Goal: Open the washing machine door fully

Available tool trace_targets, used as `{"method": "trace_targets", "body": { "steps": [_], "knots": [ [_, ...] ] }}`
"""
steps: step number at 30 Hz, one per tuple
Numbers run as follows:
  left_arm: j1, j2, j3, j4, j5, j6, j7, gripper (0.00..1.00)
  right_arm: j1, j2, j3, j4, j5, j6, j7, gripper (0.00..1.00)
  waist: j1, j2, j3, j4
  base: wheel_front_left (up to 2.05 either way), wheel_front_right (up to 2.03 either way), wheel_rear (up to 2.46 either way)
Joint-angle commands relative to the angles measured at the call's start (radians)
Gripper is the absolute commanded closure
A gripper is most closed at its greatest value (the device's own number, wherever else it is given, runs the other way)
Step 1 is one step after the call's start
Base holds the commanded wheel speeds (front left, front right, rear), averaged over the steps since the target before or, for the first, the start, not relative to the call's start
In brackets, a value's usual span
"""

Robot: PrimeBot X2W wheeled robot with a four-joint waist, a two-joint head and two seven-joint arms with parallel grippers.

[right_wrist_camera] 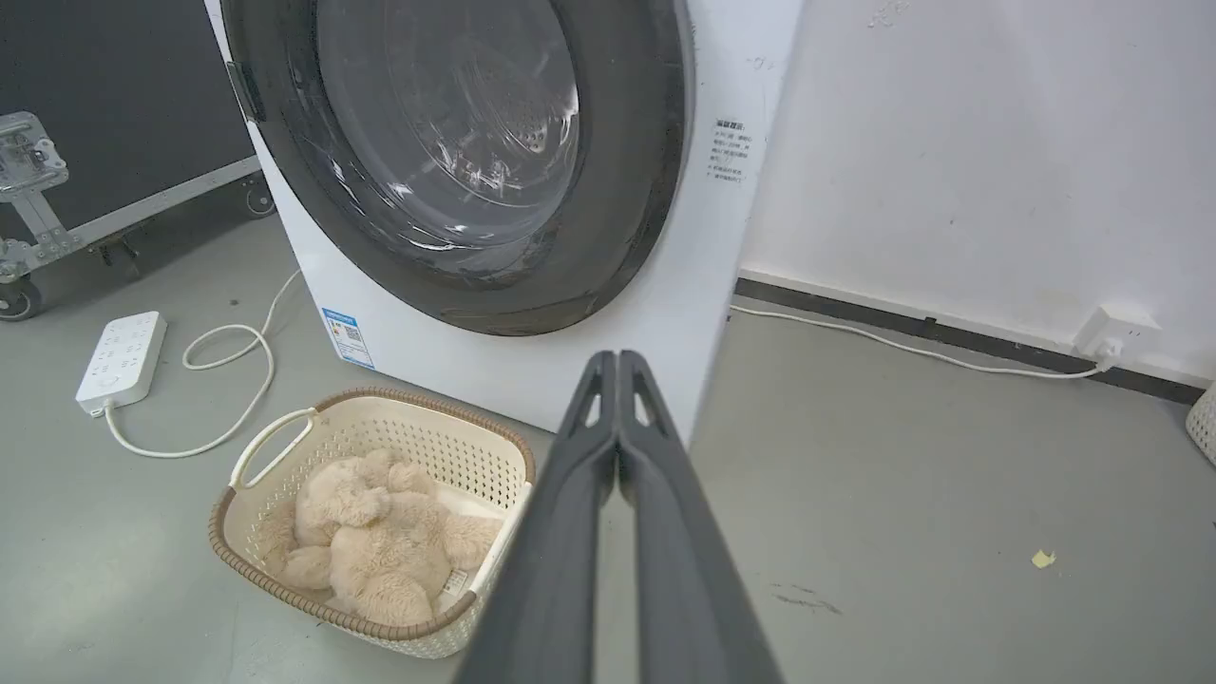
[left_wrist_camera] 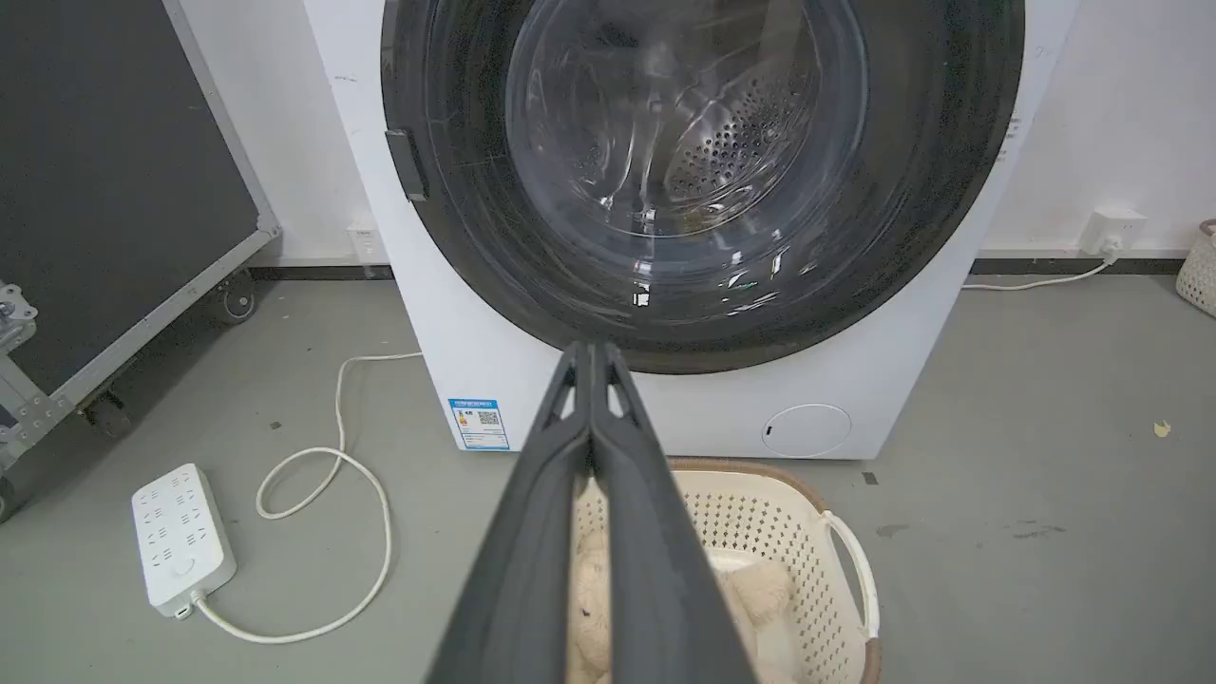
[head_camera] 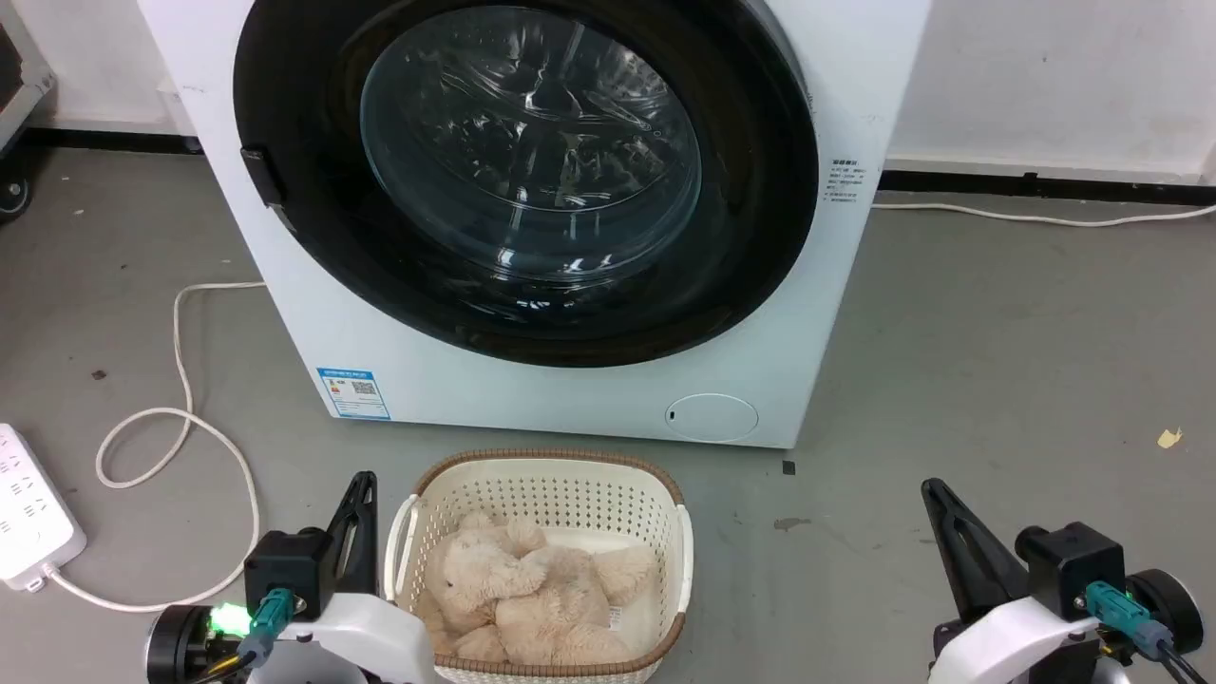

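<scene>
The left gripper (left_wrist_camera: 591, 353) and right gripper (right_wrist_camera: 617, 363) are pinched tight, holding nothing, by the basket (head_camera: 551, 458). Past it, the washing machine door (head_camera: 760, 237) sits closed on the washing machine (head_camera: 532, 399). It looks heavy, hard and slippy; best to grab the little black handle (head_camera: 261, 176) on its left edge

Straight ahead of the left gripper (head_camera: 364, 484), well apart: the washing machine (head_camera: 532, 399), with the washing machine door (head_camera: 527, 171) set in its front. Just right of that gripper, between it and the right gripper (head_camera: 936, 494) (much nearer the left one): a basket (head_camera: 551, 458) on the floor, a plush toy (head_camera: 532, 589) in it, the machine behind. Left of the left gripper: a power strip (head_camera: 28, 513), its cord (head_camera: 180, 418) looping forward toward the machine. Ahead and right of the right gripper, by the wall: a socket (right_wrist_camera: 1111, 332).
</scene>
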Motion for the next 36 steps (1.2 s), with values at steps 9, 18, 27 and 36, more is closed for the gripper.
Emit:
{"method": "trace_targets", "body": {
  "steps": [9,18,27,36],
  "knots": [
    [0.001,0.000,0.001,-0.004,0.003,0.003,0.000,1.00,-0.013,0.005,0.000,-0.005,-0.005,-0.002,0.000,1.00,0.0000,0.0000,0.000,0.000,0.00,0.00,0.00],
    [0.001,0.000,0.001,-0.004,0.003,0.003,0.000,1.00,-0.013,0.005,0.000,-0.005,-0.005,-0.002,0.000,1.00,0.0000,0.0000,0.000,0.000,0.00,0.00,0.00],
    [0.001,0.000,0.001,-0.004,0.003,0.003,0.000,1.00,-0.013,0.005,0.000,-0.005,-0.005,-0.002,0.000,1.00,0.0000,0.0000,0.000,0.000,0.00,0.00,0.00],
    [0.000,0.000,0.000,0.000,0.000,0.000,0.000,0.00,0.000,0.000,0.000,0.000,0.001,0.000,0.000,0.00,0.0000,0.0000,0.000,0.000,0.00,0.00,0.00]
  ]
}}
